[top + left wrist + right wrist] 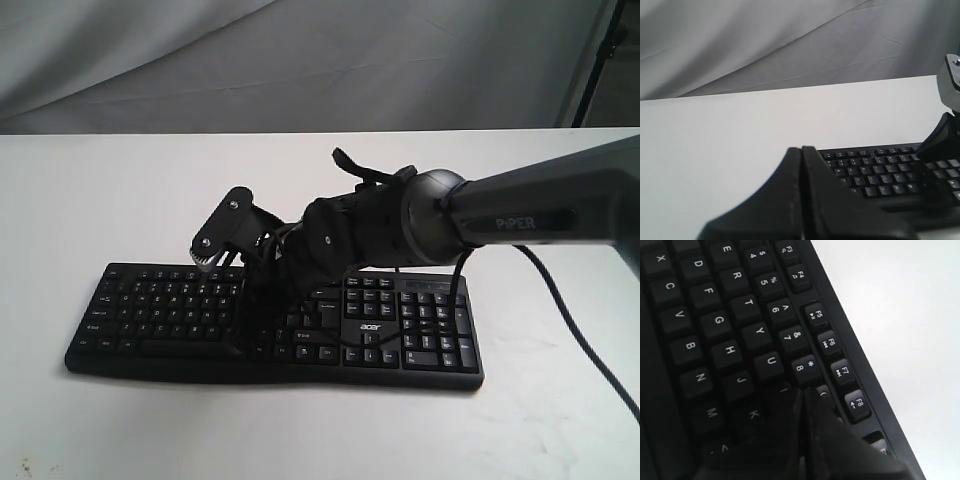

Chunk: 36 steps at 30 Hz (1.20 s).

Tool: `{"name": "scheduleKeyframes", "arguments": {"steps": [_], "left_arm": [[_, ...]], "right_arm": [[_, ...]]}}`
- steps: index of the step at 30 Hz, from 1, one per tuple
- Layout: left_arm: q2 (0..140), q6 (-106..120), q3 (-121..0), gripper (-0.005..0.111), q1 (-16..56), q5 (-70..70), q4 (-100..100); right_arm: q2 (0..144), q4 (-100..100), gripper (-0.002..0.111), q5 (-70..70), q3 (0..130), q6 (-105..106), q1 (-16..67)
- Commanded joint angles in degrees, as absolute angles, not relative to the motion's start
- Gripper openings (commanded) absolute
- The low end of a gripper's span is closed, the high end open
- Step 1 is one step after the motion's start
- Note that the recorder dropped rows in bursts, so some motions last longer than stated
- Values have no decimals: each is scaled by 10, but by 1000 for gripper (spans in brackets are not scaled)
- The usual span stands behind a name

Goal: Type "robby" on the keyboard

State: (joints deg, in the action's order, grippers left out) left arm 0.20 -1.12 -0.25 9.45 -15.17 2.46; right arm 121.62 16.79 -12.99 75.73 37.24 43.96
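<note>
The black keyboard lies on the white table, with its number pad on the right. My right gripper reaches across from the right and points down onto the middle letter keys. In the right wrist view its shut tips sit where the I, 8 and 9 keys meet on the keyboard. Whether a key is pressed down I cannot tell. My left gripper is shut on nothing and hovers off the end of the keyboard by the W and S keys. It does not show in the exterior view.
The dark right arm spans the right half of the keyboard. A black cable trails from it over the table. A grey cloth backdrop hangs behind the table's far edge, and a stand leg shows at the top right.
</note>
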Motion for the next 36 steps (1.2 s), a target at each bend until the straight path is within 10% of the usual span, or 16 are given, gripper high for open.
{"name": "scheduleKeyframes", "arguments": {"steps": [1,36], "left_arm": [[0,-13,0,0,98,-148,27],[0,-13,0,0,98,-148,27]], "right_arm": [[1224,171,0,-132,761,374,439],[1222,145,0,-203,841,342,514]]}}
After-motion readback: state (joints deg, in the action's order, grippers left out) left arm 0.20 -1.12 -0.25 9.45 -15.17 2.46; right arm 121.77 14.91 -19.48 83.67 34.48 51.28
